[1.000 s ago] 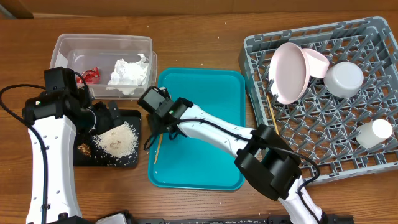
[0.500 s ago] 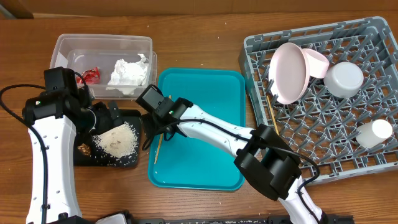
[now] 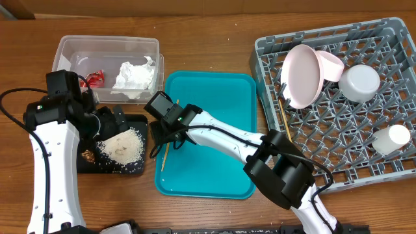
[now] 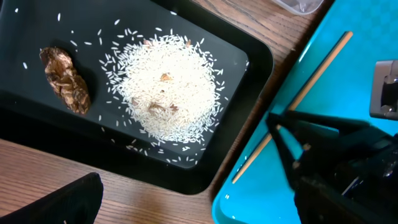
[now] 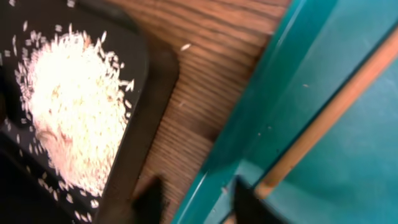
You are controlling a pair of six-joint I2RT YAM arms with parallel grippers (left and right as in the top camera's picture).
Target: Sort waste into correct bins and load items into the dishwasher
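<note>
One wooden chopstick [image 3: 165, 151] lies along the left inner edge of the teal tray [image 3: 214, 104]; it also shows in the left wrist view [image 4: 298, 99] and the right wrist view [image 5: 329, 112]. My right gripper [image 3: 162, 135] [image 5: 199, 199] is open and low over that edge. Its fingers straddle the tray rim [image 5: 261, 112], and the chopstick lies just beside one finger. My left gripper [image 3: 110, 123] [image 4: 193, 199] is open and empty above the black tray [image 3: 133, 170], which holds rice [image 4: 168, 87] and a brown lump [image 4: 65, 81].
The clear tub [image 3: 107, 42] holds the red-and-white wrapper [image 3: 95, 78] and the napkin [image 3: 133, 77]. The grey rack [image 3: 260, 49] holds the plate [image 3: 300, 75], a pink bowl [image 3: 330, 64], a grey-white bowl [image 3: 359, 82], the cup [image 3: 390, 138] and a second chopstick [image 3: 284, 114].
My right gripper has shifted only slightly at the teal tray's left edge. The chopstick and the left arm have not moved.
</note>
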